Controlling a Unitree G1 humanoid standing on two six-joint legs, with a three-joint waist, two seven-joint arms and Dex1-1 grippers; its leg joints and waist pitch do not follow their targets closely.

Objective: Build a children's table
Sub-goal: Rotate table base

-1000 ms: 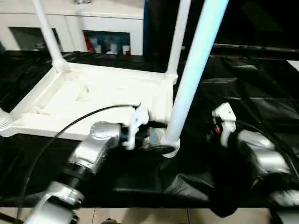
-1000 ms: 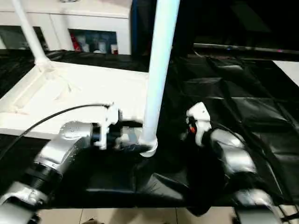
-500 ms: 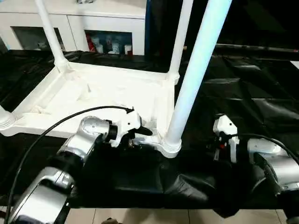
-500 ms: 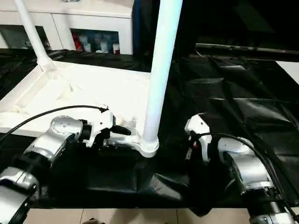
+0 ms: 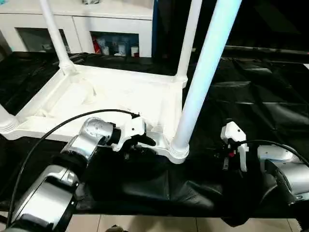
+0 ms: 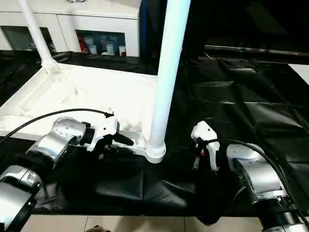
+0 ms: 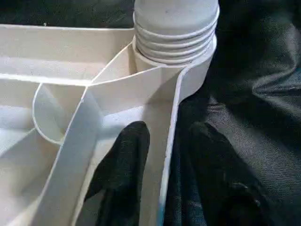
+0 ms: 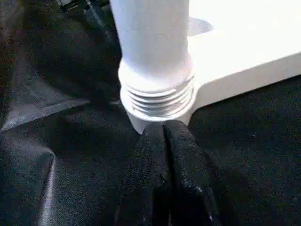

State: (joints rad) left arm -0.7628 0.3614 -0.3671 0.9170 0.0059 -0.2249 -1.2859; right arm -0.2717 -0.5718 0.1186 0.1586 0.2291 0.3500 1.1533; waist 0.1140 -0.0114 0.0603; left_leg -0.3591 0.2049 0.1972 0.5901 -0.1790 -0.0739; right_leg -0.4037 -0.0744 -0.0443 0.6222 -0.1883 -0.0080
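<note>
The white tabletop (image 5: 111, 96) lies upside down on the black cloth, its ribbed underside up. Three tapered legs stand in its sockets: the near right leg (image 5: 203, 72), the far right leg (image 5: 188, 38) and the far left leg (image 5: 55, 34). A fourth leg's base sits at the near left socket (image 5: 6, 123). My left gripper (image 7: 167, 129) is open and straddles the front rim beside the near right socket (image 7: 176, 42), one finger (image 7: 124, 165) inside the rim, the other outside. My right gripper (image 8: 163, 129) is shut and empty, tips just short of that socket's ribbed collar (image 8: 157, 101).
A white glass-door cabinet (image 5: 96, 34) stands behind the black-draped table (image 5: 270, 96). A black cable (image 5: 58, 137) loops over my left forearm. The cloth bunches into folds at the front edge (image 5: 159, 186), with tiled floor below.
My left gripper has slid a little back along the front rim, away from the near right socket. My right arm has drawn back from the leg. The camera has tilted slightly.
</note>
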